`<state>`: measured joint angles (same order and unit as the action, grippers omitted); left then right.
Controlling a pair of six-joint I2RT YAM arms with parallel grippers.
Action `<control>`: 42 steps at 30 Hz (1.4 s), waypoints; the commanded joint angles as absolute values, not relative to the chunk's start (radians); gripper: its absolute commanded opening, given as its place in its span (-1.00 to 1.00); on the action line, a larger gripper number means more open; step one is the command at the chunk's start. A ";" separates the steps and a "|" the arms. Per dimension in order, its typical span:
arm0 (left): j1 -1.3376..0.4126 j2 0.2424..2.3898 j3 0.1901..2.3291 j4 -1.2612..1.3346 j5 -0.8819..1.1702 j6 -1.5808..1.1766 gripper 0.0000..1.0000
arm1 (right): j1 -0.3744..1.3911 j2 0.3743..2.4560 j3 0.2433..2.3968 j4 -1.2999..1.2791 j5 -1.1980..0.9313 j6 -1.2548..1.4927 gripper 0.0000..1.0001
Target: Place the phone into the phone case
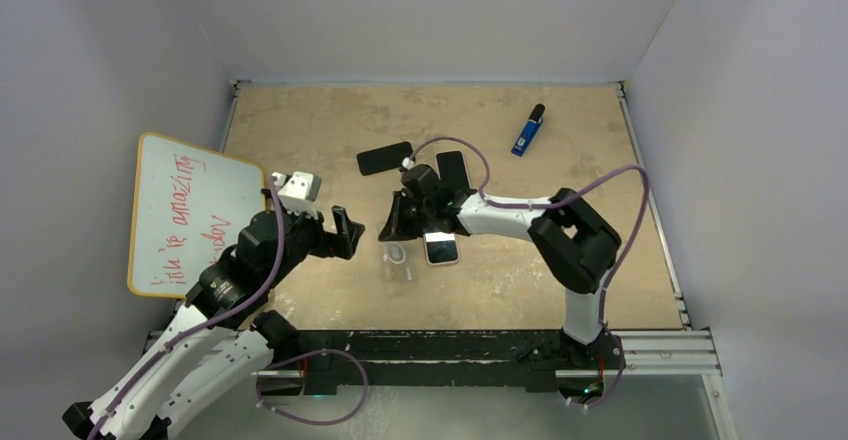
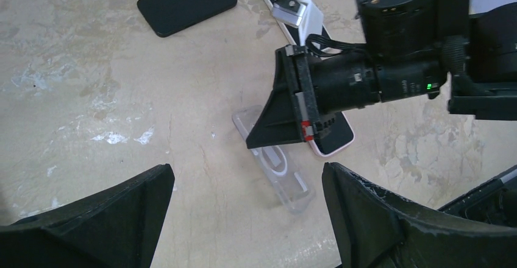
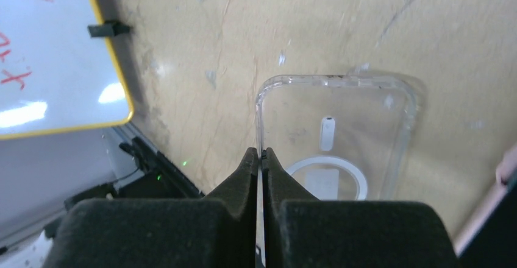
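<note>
Clear case (image 3: 366, 134), its thin wall nipped in the closed right gripper (image 3: 261, 153), may flex and slip free; left gripper (image 2: 247, 170) gapes empty.

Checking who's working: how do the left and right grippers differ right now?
The left gripper is wide open and empty; the right gripper is shut on the edge of the phone case. The left gripper hangs short of the case; the right gripper is down at it. Both have black fingers.
</note>
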<state>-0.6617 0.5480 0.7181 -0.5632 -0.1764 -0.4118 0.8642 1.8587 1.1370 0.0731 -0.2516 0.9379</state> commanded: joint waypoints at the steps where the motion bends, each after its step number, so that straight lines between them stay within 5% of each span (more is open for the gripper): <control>1: -0.661 0.542 0.753 -0.552 -0.213 -0.433 0.94 | 0.876 1.934 1.248 0.034 -0.161 0.938 -1.00; 18: -0.662 0.614 0.750 -0.540 -0.196 -0.422 0.95 | 0.876 1.907 1.171 -0.148 0.067 0.779 -1.00; 42: -0.567 0.872 0.809 -0.528 -0.218 -0.425 1.00 | 0.848 1.832 1.032 0.072 -0.100 0.850 -0.91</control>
